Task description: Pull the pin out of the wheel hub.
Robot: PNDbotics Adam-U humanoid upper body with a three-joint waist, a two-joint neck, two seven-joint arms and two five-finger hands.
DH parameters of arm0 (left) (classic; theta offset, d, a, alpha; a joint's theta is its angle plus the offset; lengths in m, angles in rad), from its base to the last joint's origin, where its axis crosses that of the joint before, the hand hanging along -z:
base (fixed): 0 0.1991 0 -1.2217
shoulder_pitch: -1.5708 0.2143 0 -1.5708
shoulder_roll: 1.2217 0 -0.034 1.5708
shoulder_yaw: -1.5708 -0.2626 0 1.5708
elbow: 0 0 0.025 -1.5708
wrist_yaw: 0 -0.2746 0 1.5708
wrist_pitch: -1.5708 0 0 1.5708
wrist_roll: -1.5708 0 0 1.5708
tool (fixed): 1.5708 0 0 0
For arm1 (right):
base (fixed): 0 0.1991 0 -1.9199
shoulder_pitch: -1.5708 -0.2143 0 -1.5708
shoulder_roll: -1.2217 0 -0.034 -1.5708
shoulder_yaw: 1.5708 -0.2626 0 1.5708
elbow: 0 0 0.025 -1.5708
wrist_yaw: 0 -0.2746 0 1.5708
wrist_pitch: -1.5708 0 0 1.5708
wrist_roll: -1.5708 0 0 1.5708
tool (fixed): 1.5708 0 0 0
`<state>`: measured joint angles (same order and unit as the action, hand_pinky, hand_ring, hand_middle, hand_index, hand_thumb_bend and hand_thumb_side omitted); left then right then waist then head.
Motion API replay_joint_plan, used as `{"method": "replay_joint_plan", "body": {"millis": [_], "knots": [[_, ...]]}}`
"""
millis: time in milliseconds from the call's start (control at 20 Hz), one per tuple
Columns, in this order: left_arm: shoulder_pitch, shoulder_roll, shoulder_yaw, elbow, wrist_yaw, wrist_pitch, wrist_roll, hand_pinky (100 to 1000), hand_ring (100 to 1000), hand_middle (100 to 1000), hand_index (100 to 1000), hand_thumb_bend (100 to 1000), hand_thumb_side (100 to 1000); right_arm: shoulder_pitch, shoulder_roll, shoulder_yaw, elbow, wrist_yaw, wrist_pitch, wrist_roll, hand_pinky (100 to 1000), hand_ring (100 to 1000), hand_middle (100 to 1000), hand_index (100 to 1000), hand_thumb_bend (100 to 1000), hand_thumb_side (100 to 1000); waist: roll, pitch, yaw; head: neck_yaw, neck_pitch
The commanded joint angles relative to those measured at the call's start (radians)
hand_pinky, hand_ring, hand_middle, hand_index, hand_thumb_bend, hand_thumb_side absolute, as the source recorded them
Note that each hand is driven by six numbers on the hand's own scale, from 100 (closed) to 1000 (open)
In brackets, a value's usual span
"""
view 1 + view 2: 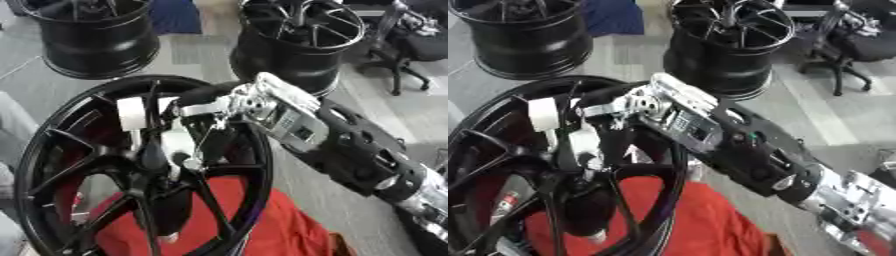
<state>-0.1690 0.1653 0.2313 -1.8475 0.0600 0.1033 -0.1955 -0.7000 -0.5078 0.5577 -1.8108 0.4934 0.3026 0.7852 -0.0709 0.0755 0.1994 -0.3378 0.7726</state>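
A black spoked wheel hub [61,150] fills the lower left of both eye views. My right arm comes in from the lower right, and my right hand [197,117] is over the hub's centre. Its fingers [179,147] curl down round a dark upright piece [154,152] at the centre, which looks like the pin. A white block-shaped part [131,113] stands just left of the hand, above the spokes. The hand and the spokes hide the pin's lower end. My left hand shows in neither view.
Two more black wheels stand on the grey floor behind, one at the back left [92,37] and one at the back middle [297,42]. A red cloth [262,225] lies under the near hub. An office chair [407,45] is at the back right.
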Motion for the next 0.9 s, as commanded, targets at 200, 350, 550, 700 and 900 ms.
{"method": "replay_joint_plan", "body": {"millis": [200, 350, 550, 700, 900], "knots": [[-0.013, 0.009, -0.003, -0.012, -0.002, -0.001, -0.005, 555, 515, 573, 773, 100, 762, -0.031, -0.034, -0.024, -0.041, -0.013, 0.021, 0.014, 448, 472, 537, 736, 100, 210, 0.005, -0.011, 0.003, -0.004, -0.003], [-0.013, 0.010, -0.002, -0.012, -0.001, 0.000, -0.004, 554, 515, 573, 773, 100, 763, -0.036, -0.044, -0.027, -0.051, -0.017, 0.024, 0.021, 447, 472, 537, 737, 100, 211, 0.003, -0.012, 0.003, -0.004, -0.003], [-0.011, 0.015, -0.002, -0.011, -0.002, 0.002, -0.005, 554, 515, 573, 772, 100, 765, -0.048, -0.087, -0.045, -0.085, -0.043, 0.041, 0.035, 445, 471, 537, 737, 100, 211, -0.003, -0.015, -0.003, -0.001, -0.003], [-0.008, 0.021, 0.001, -0.010, -0.006, 0.003, -0.002, 554, 514, 573, 772, 100, 766, -0.054, -0.136, -0.072, -0.131, -0.091, 0.069, 0.040, 436, 465, 532, 735, 100, 209, -0.011, -0.019, -0.012, 0.006, -0.003], [-0.003, 0.028, 0.006, -0.010, -0.010, 0.006, 0.002, 554, 514, 573, 772, 100, 767, -0.054, -0.216, -0.130, -0.185, -0.181, 0.099, 0.023, 417, 451, 520, 726, 100, 206, -0.019, -0.026, -0.028, 0.018, -0.003]]}}
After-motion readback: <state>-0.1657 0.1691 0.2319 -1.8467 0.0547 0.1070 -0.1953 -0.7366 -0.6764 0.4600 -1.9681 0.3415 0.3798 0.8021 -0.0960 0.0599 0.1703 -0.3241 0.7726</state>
